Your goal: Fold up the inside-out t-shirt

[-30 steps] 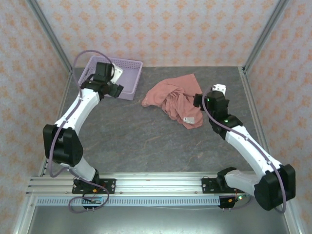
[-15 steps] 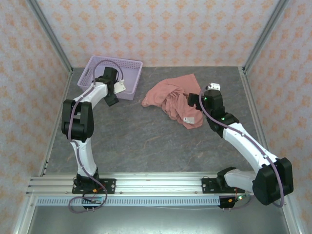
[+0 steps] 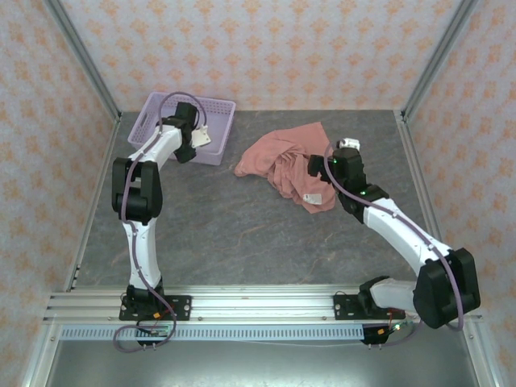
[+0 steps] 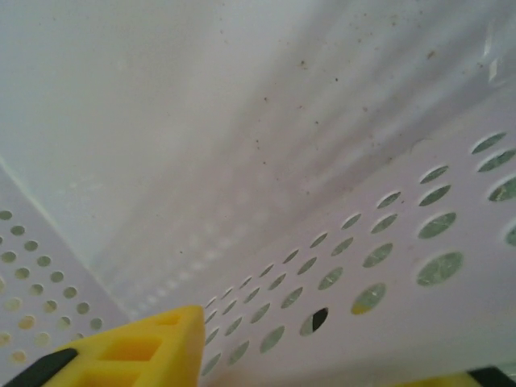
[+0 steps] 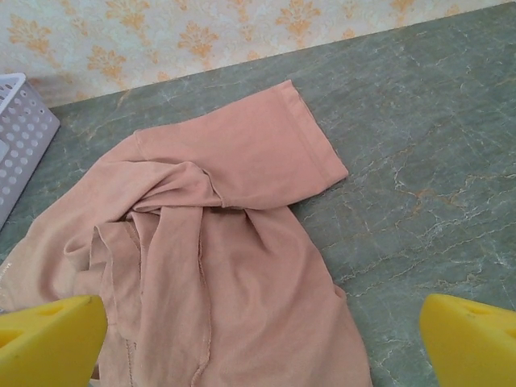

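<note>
Biggest of all, the grey marbled table [image 3: 242, 234], with flowery walls [image 3: 282, 48] around it.

Then two white and black arms, bolted at the near edge. Left arm [image 3: 141, 193] reaching up to the far left corner. Right arm [image 3: 403, 234] reaching up toward the far middle.

Next, the inside-out t-shirt [image 3: 282, 157]: salmon pink, soft, all crumpled in a heap on the table, far middle, a little to the right. Not folded yet. One short sleeve [image 5: 278, 141] lying flat, pointing toward the far wall, with its hem seam showing. Lots of bumpy folds in the middle of the heap.

Next, a pale purple basket [image 3: 218, 109] full of little round holes, at the far left of the table, near the t-shirt but not touching it.

Smaller now: the left end effector [image 4: 298, 367], down at the basket, one finger inside its holey near wall and one outside. Yellow fingers [image 4: 137, 351] partly spread, with a gap between them, gripping nothing.

Then the right end effector [image 5: 260, 343], hanging just over the right side of the t-shirt and pointing at it. Yellow fingers [image 5: 48, 339] spread very wide, released, holding nothing. Not touching the cloth.

Smallest: a little white tag [image 3: 317, 197] on the near corner of the t-shirt, just beside the right arm.
</note>
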`<state>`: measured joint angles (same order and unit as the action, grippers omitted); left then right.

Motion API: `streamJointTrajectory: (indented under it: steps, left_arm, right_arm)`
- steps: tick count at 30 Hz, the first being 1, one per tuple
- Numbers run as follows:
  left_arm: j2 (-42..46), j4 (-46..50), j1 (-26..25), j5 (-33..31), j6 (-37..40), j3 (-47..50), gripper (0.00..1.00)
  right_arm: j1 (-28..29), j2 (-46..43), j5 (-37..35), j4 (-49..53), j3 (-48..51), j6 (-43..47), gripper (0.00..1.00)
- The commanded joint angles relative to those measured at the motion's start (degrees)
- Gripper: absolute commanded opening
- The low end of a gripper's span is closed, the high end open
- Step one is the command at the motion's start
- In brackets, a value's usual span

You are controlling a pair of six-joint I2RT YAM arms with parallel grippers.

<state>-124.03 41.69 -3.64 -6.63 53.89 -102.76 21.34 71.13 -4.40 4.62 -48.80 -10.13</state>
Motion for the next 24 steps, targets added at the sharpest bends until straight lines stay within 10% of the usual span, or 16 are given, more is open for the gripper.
streamJointTrajectory:
  steps: [1, 9, 24]
  left_arm:
    - [1.88, 6.77, 0.56, -0.59, -6.69, -0.16, 0.35]
    - [4.41, 6.9, 1.48, -1.3, -15.59, 3.05, 0.22]
    - [-10.29, 16.68, 6.12, -4.77, -29.1, -24.33, 0.1]
  right_arm:
    - [0.28, 0.77, 0.8, -1.36, -1.48, -0.95, 1.0]
    - [0.31, 1.9, 1.4, -1.99, -1.39, -1.41, 1.0]
    - [0.28, 2.39, 1.68, -1.99, -1.46, -2.07, 1.0]
